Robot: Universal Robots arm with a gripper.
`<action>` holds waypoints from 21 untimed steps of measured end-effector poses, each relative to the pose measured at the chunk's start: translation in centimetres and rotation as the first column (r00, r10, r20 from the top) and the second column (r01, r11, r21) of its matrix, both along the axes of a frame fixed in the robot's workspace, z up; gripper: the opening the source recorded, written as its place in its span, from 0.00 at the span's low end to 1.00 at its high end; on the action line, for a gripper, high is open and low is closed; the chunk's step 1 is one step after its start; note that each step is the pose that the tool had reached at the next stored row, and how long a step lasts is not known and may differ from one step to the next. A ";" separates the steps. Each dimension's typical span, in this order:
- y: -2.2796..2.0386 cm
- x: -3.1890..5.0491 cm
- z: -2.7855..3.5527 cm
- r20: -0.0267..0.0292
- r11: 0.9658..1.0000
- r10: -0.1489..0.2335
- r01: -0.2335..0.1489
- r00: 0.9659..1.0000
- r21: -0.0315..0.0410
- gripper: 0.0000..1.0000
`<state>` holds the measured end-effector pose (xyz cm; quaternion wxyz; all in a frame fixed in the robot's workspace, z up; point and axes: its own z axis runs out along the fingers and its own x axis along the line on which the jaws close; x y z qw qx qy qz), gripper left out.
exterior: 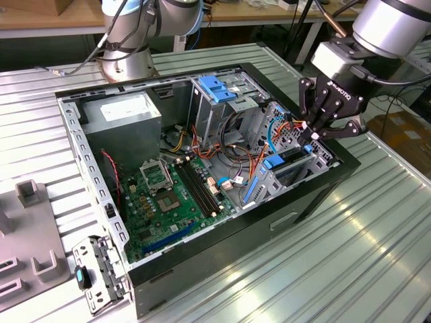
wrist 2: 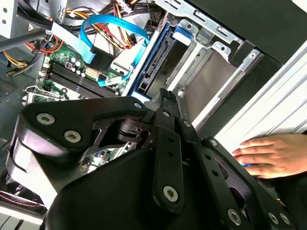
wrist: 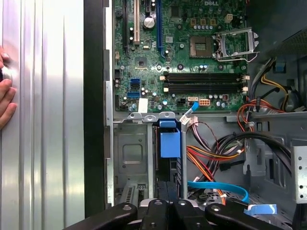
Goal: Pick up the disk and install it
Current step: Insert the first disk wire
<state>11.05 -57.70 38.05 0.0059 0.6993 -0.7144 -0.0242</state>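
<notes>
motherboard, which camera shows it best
The first wrist view: the motherboard faces the camera nearly whole, socket and memory slots plain. The exterior view shows it slanted inside the case. The second wrist view catches a corner.

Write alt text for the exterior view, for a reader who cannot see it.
A black gripper hangs over the disk, which stands on edge at the exterior view's right end of an open computer case. The case lies on a ribbed metal table, its green motherboard exposed.

Green motherboard [exterior: 168, 195]; blue-framed dark disk [wrist 2: 154, 60]; light-blue flat cable [wrist: 220, 188]; ribbed silver table [exterior: 377, 222]
</notes>
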 end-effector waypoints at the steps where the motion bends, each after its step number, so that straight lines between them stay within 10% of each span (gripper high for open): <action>1: 0.00 0.00 0.11 0.000 1.000 0.000 0.000 1.000 0.000 0.11; 21: 0.00 0.03 0.44 0.000 1.000 0.029 -0.029 1.000 0.000 0.11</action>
